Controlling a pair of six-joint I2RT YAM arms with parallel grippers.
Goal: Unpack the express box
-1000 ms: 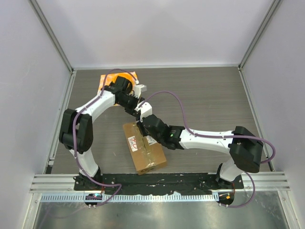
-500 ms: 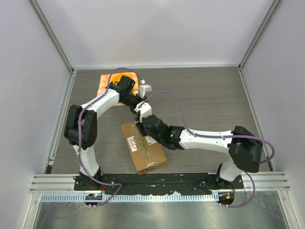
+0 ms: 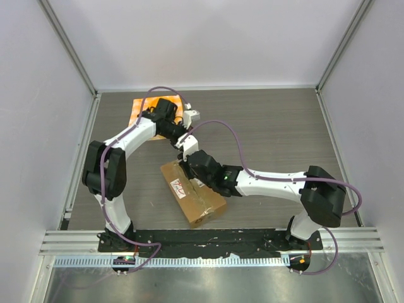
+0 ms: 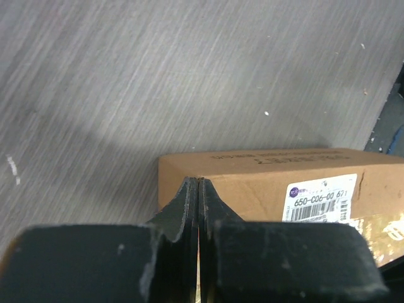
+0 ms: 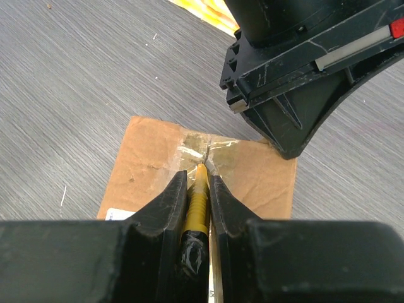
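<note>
The express box point(image 3: 196, 196), brown cardboard with a white sticker with red marks, lies on the table in front of the arms. In the right wrist view my right gripper point(image 5: 197, 173) is shut on a yellow cutter point(image 5: 197, 203), whose tip touches the clear tape seam point(image 5: 203, 148) at the box's far end point(image 5: 151, 158). From above, the right gripper point(image 3: 187, 158) is over that far end. My left gripper point(image 3: 181, 140) is shut and empty, its tips point(image 4: 199, 182) at the box's far top edge point(image 4: 265, 173) near a white printed label point(image 4: 319, 199). The left gripper's body point(image 5: 303, 69) shows just beyond the box.
An orange flat packet point(image 3: 140, 108) lies at the back left, partly under the left arm. Grey walls enclose the table on three sides. A metal rail point(image 3: 208, 243) runs along the near edge at the arm bases.
The box's near end has swung a little to the right. The left wrist has shifted toward the box's far end. The right gripper still holds the cutter at the seam.
</note>
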